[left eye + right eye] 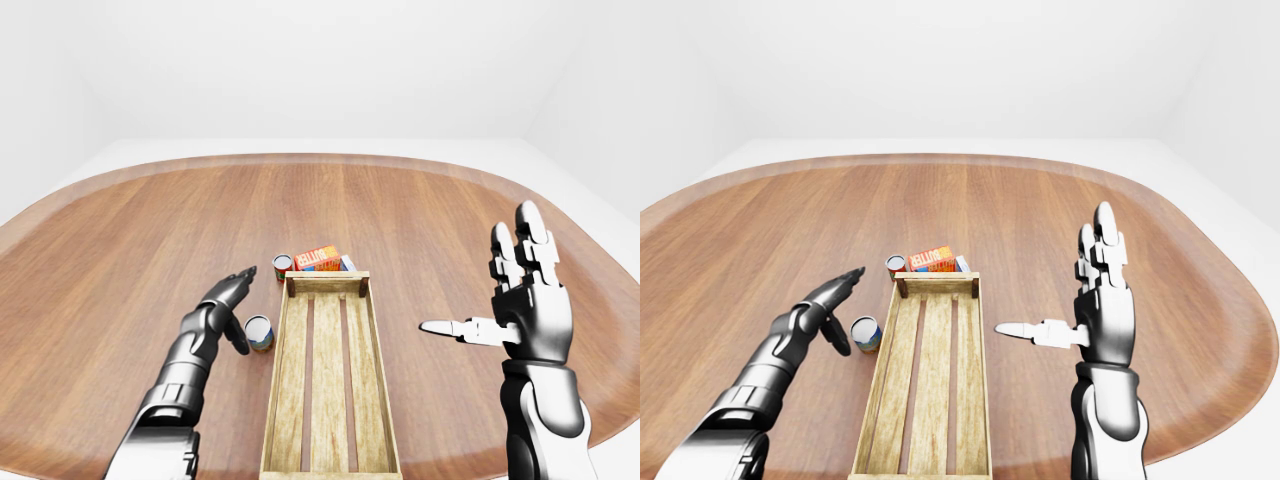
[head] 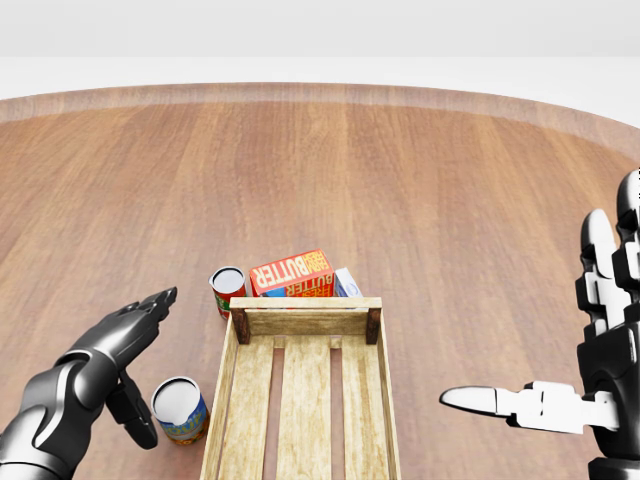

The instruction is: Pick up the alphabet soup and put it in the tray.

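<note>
Showing a wooden table seen from the robot's head, with a slatted wooden tray lying lengthwise at the bottom centre of the head view. Just beyond the tray's upper end wall stand a red-labelled can at its left corner, an orange butter box leaning beside that can, and a small pale carton mostly hidden behind the box. The alphabet soup, a can with a white lid and a blue-and-yellow label, stands upright on the table just left of the tray's left wall, near the bottom of the head view. The left hand is dark, its fingers spread and pointing toward the upper right; its thumb hangs down just left of the soup can, and whether it touches the can cannot be told. The fingers do not close round the can. The right hand is held upright well to the right of the tray, above the table, fingers spread and pointing up, thumb stretched out toward the tray. It holds nothing.
</note>
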Robot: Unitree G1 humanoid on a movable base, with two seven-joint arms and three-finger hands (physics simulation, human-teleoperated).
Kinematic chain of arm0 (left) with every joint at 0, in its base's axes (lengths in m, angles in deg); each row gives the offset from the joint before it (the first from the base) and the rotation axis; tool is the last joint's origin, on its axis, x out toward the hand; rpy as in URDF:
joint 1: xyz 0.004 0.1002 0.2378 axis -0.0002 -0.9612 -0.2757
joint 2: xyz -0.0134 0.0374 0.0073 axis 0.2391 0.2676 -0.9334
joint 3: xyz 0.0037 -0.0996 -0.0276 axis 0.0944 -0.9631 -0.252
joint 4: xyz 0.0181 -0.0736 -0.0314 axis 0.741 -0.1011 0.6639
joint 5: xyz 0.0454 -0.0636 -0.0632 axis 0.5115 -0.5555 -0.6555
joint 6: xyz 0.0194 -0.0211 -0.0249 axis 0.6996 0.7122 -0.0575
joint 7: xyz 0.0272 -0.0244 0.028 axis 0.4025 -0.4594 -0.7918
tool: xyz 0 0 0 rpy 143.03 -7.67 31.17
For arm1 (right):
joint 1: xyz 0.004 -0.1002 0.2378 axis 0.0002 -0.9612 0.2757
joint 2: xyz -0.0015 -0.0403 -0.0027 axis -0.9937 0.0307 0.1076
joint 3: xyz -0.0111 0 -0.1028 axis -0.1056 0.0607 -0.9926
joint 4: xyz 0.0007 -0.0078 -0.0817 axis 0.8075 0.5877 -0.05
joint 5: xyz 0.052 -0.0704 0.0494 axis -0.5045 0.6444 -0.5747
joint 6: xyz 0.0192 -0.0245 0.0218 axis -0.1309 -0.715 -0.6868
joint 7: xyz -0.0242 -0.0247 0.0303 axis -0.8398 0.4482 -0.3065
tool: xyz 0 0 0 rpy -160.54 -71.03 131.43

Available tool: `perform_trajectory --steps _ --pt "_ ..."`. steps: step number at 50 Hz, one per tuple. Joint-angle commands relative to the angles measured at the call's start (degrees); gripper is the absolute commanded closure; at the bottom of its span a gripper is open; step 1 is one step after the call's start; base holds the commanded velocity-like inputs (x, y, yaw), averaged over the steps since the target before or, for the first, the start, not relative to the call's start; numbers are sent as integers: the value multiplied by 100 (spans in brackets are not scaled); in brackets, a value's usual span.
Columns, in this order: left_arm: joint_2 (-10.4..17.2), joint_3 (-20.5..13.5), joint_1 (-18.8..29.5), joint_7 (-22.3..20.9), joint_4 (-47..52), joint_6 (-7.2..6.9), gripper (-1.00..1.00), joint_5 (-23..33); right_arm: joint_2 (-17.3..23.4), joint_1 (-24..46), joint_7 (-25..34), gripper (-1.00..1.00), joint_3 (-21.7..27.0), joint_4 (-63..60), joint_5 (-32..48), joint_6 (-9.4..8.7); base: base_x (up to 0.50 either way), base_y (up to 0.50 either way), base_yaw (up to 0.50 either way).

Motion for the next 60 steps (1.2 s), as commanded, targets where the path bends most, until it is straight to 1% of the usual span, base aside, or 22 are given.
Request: perform_trajectory --steps 1,11,15,18,23,27,30,32,37,43,54,57,58,60 --pt "-65 67 159 46 -245 41 -100 82 -4 14 -1 -98 -18 -22 33 0 0 0 0" --pt "-63 110 279 198 -702 156 -100 19 1 -6 -2 -98 -19 -6 44 0 0 0 0" --pt "-109 126 235 102 -574 106 -100 -13 -4 -30 20 -98 2 -38 39 0 0 0 0" --pt "-137 154 220 148 -658 153 -100 -6 -14 -61 26 -98 -32 -39 93 0 0 0 0" --pt "-153 184 144 138 -620 161 -100 41 -19 -54 45 -98 2 -64 79 0 0 0 0" --pt "-202 214 180 232 -784 210 -100 66 -29 -72 56 -98 -6 -82 73 0 0 0 0" --pt "-224 218 213 197 -821 192 -100 52 -40 -118 73 -98 7 -103 62 0 0 0 0" --pt "-225 237 305 264 -1008 251 -100 58 -51 -151 88 -98 39 -84 47 0 0 0 0" --pt "-264 271 315 290 -1106 251 -100 41 -49 -108 76 -98 27 -35 74 0 0 0 0" --pt "-231 271 398 349 -1279 251 -100 27 -37 -63 63 -98 13 21 71 0 0 0 0" --pt "-257 303 422 435 -1544 251 -100 -31 -50 -143 66 -98 26 -7 54 0 0 0 0" --pt "-254 305 388 389 -1503 251 -100 -56 -53 -140 72 -98 33 -25 52 0 0 0 0" --pt "-242 326 323 275 -1435 251 -100 -49 -57 -143 66 -98 35 -30 58 0 0 0 0" --pt "-246 332 239 214 -1342 251 -100 -22 -62 -153 59 -98 34 -44 67 0 0 0 0"
